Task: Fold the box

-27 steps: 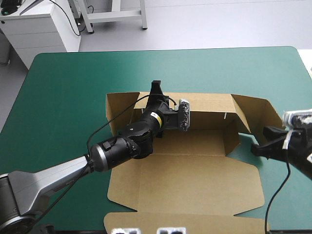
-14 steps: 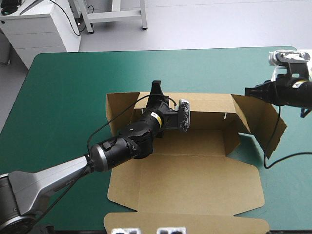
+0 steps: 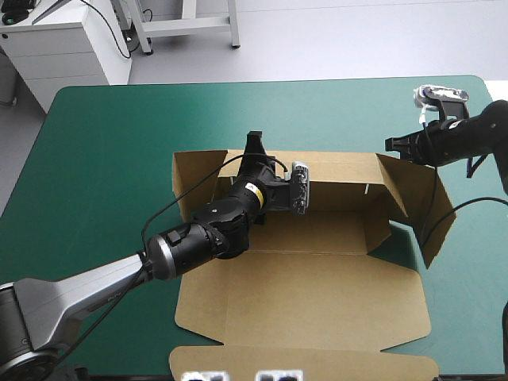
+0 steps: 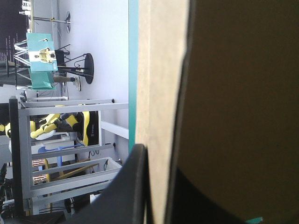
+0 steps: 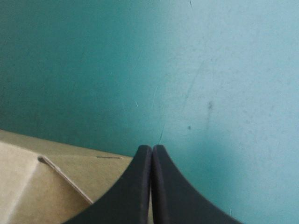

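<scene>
Nearest the robot, the brown box point(image 3: 317, 302) has its lid spread flat on the bench point(image 3: 111, 143), w/ a narrow front flap point(image 3: 302, 363) reaching the bench's near edge, so no spare room there. Lid's L and R edges sit well inside the teal-green cover point(image 3: 95, 198): open cover on both sides, wider on the L. Past the lid the tray floor point(image 3: 317, 232) lies flat. The L arm crosses the lid's far-L corner and hides the tray's L end. The back wall point(image 3: 341, 171) stands up along the tray's far side. L tool point(image 3: 255, 141) is at that wall's top edge, toward its L half, clamped on the board. In the L wrist view one black finger point(image 4: 133, 186) presses against the sheet's face, the other side dark and close up. At the R end a side flap point(image 3: 413, 186) stands splayed outward and tilted, its outer corner over bare cover. R tool point(image 3: 390, 144) hovers at the box's far-R corner w/ its black fingers point(image 5: 135, 186) together in a point, nothing btwn them. Can't tell if it touches the board. R wrist view shows the box corner beside and under the tips, bare cover ahead. Beyond the box a broad strip of open cover runs to the bench's far edge
</scene>
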You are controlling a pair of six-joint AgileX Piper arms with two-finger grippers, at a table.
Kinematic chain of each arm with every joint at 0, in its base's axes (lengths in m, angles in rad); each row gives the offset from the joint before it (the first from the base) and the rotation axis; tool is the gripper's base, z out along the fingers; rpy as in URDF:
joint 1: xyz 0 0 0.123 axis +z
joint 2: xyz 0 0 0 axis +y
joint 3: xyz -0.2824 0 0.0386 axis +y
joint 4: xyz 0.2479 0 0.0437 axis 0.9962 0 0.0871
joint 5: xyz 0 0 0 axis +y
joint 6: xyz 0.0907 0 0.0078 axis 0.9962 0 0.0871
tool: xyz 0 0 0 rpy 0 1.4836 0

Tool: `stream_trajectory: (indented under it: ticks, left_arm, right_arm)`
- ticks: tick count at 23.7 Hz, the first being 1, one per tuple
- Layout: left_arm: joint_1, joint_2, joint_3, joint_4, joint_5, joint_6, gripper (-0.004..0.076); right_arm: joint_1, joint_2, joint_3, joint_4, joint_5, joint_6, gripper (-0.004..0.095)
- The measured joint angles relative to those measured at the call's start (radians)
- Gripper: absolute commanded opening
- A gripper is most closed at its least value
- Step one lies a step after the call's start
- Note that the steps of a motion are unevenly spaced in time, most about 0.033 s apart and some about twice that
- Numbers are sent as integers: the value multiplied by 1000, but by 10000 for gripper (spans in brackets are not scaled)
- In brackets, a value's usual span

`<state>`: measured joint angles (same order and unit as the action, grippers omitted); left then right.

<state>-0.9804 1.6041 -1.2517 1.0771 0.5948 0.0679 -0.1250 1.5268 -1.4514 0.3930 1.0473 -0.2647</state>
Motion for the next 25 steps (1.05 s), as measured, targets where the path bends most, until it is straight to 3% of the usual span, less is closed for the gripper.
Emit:
stream_trajectory:
  ticks: [10,17,25]
  left_arm:
    - [0,0,0,0,4,0,-8]
    - [0,0,0,0,4,0,-8]
    - [0,0,0,3,45,0,-8]
  right_arm:
    - [1,-48,106,23,57,-72,-20]
    - [1,-149,273,83,-14,-174,-20]
    - [-2,-297,655,648,-250,-712,-18]
